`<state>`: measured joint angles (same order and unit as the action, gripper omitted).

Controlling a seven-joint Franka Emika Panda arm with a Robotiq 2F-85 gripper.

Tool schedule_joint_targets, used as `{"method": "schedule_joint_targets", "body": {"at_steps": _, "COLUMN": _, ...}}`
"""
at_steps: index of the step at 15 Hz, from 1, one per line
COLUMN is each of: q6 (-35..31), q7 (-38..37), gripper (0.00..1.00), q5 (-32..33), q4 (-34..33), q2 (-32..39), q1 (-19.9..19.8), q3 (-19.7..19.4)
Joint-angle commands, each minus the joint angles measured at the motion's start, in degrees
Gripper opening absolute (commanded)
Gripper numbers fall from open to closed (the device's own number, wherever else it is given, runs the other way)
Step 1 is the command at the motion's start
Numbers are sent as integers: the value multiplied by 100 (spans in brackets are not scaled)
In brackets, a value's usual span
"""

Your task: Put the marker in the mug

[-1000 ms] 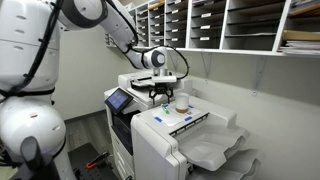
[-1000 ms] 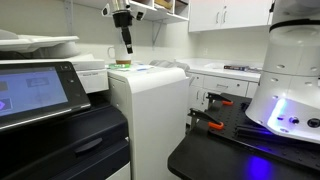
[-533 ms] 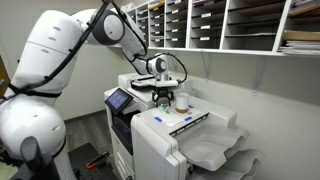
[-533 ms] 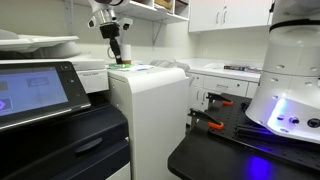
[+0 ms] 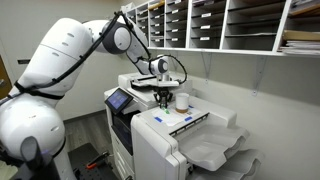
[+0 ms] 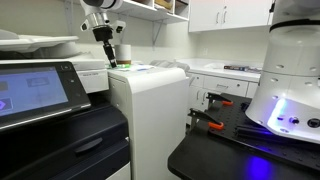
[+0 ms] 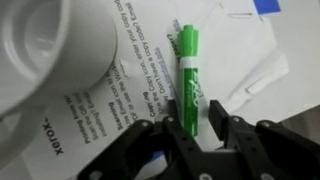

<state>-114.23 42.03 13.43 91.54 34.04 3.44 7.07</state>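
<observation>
One green marker point(image 7: 190, 72) lies flat on printed sheets point(image 7: 110, 95) spread over the top of a copier point(image 5: 143, 84). It is outside the mug point(image 7: 40, 45). In the wrist view the marker's near end reaches in between the tips of the pincer point(image 7: 212, 128). The pincer is spread, with one finger point(image 7: 183, 138) on each side of that end and a gap still visible. Whether either finger touches the marker cannot be told. The white mug fills the upper left corner of that view, near the marker but apart from it, resting partly on the sheets. In an exterior view the pincer point(image 5: 163, 96) points straight down, low over the copier, with the mug point(image 5: 182, 101) upright just beside it. In an exterior view from the side, the pincer point(image 6: 110, 62) has its tips down at the copier's surface.
</observation>
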Motion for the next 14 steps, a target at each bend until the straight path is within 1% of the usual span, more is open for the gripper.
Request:
{"method": "schedule_joint_targets", "body": {"at_steps": 1, "q6": 382, "q7": 183, "gripper": 10, "q5": -286, "q4": -87, "q2": -51, "q1": -227, "q3": 145}}
{"method": "schedule_joint_targets", "body": {"at_steps": 2, "q6": 321, "q7": 118, "gripper": 3, "q5": -375, "q4": 35, "q2": -120, "q1": -284, "q3": 128}}
{"method": "schedule_joint_targets", "body": {"at_steps": 3, "q6": 312, "q7": 158, "gripper": 0, "q5": -485, "q4": 95, "q2": -150, "q1": -362, "q3": 137}}
{"method": "schedule_joint_targets", "body": {"at_steps": 4, "q6": 248, "q7": 115, "gripper": 5, "q5": -550, "q4": 176, "q2": -191, "q1": -418, "q3": 118}}
{"method": "schedule_joint_targets", "body": {"at_steps": 7, "q6": 100, "q7": 145, "gripper": 5, "q5": -644, "q4": 390, "q2": -342, "q1": -535, "q3": 118}}
{"method": "schedule_joint_targets", "body": {"at_steps": 10, "q6": -219, "q7": 278, "gripper": 5, "q5": -735, "q4": 918, "q2": -772, "q1": -585, "q3": 232}}
{"method": "schedule_joint_targets", "body": {"at_steps": 14, "q6": -877, "q7": 260, "gripper": 5, "q5": -785, "q4": 1746, "q2": -1546, "q1": -573, "q3": 305}}
